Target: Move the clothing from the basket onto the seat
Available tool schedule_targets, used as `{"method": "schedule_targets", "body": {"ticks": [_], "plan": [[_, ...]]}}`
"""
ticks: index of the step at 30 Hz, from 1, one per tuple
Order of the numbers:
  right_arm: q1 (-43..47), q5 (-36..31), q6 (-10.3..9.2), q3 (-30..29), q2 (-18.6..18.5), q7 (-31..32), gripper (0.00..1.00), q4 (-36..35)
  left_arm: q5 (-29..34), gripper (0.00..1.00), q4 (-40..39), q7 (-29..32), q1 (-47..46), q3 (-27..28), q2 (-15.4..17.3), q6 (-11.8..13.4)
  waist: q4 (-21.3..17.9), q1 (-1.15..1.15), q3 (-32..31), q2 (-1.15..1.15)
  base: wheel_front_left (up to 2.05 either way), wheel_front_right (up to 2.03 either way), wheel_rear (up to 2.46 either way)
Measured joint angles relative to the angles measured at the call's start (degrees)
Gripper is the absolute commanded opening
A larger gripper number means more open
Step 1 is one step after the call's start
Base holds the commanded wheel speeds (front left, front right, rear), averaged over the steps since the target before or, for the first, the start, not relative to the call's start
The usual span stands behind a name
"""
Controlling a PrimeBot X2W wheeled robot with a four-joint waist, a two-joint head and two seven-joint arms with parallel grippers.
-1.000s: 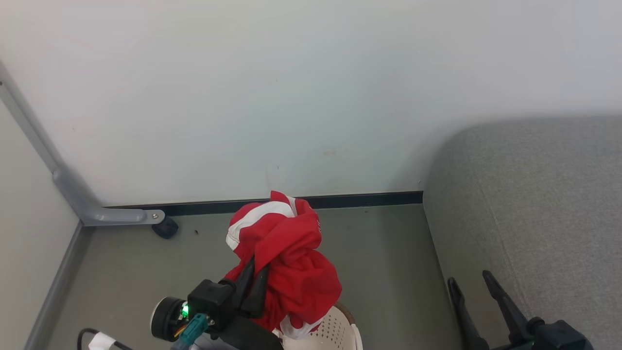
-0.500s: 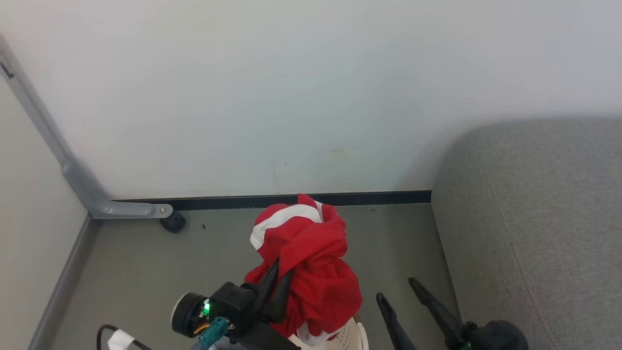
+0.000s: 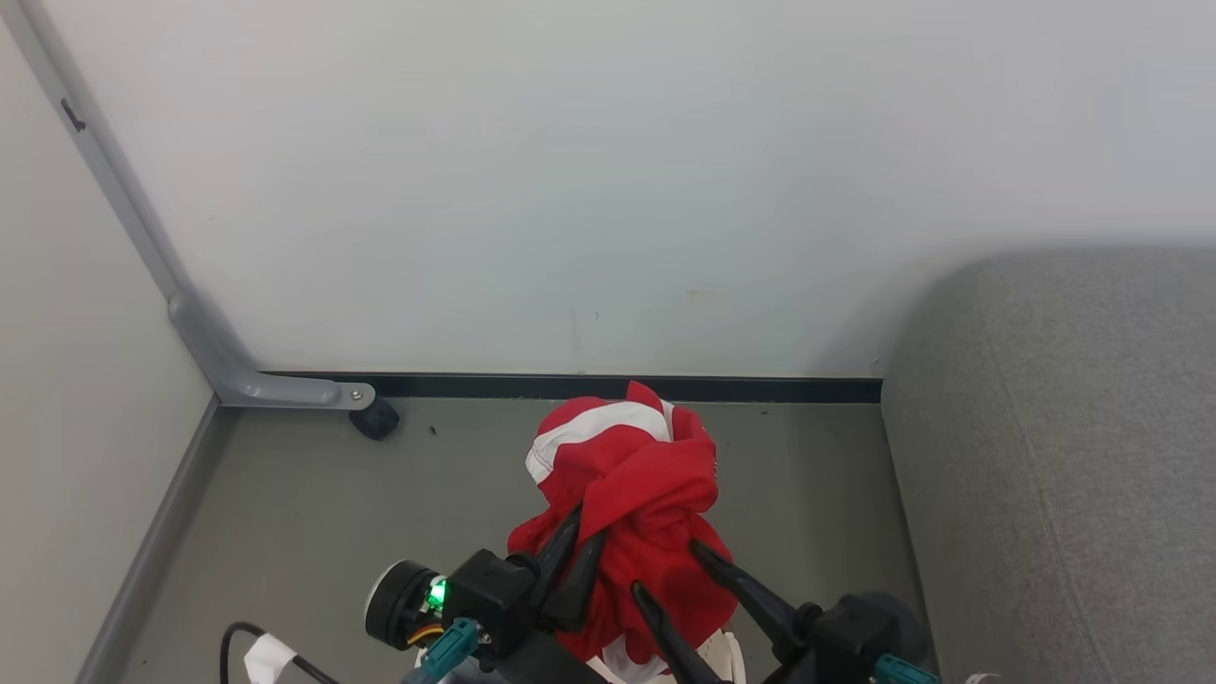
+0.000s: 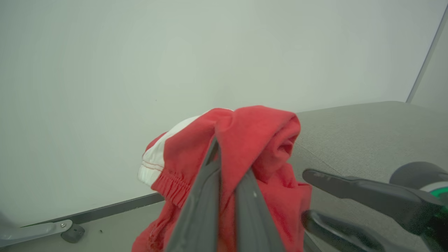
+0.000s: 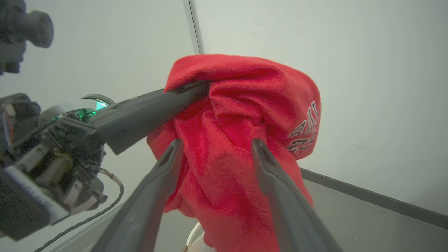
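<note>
Lifting: left gripper (image 3: 586, 529) pinches the clothing (image 3: 632, 475) hanging above the basket (image 3: 730, 657), right gripper (image 3: 668, 568) spread astride it; next, probably, a handover to the right gripper for the carry right of the basket onto the seat (image 3: 1064, 456).

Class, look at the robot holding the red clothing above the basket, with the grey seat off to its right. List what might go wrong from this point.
1. The left tool is shut on just one fold of the clothing. The hanging bulk may slip onto the floor before reaching the seat.
2. The open right tool sits close against the clothing. Closing there could tug against that grip.
3. The lowest folds hang by the basket and may snag it.
</note>
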Motion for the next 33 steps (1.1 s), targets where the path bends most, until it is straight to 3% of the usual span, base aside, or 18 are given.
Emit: {"method": "schedule_targets", "body": {"ticks": [5,18,19,21,33], "plan": [[-3.5,2.1,0.00,4.6,0.2,0.4,1.00,2.2,0.0,0.00,-0.1,0.0,-0.1,-0.2,-0.1,0.0,0.8,0.00,0.1,0.00,0.00,0.00,0.00],[-9.3,4.8,0.00,7.9,0.3,1.3,1.00,10.0,0.2,0.00,-1.4,0.0,-0.1,-0.4,-0.2,0.0,1.6,0.00,0.4,0.00,0.00,0.00,0.00],[-9.6,5.0,0.00,8.1,0.3,1.3,0.96,10.4,0.2,0.00,-1.6,0.0,-0.1,-0.4,-0.2,0.0,1.7,0.00,0.5,0.00,0.00,0.00,0.00],[-10.2,5.3,0.00,8.4,0.4,1.2,0.00,11.2,0.2,0.00,-1.8,0.0,-0.1,-0.5,-0.2,0.0,1.8,0.00,0.5,0.00,0.00,0.00,0.00],[-12.1,7.3,0.00,9.3,0.8,-1.5,0.00,14.2,0.4,0.00,-2.1,0.0,-0.1,-0.4,-0.5,0.0,2.0,0.00,0.8,0.00,0.00,0.00,0.00]]}}
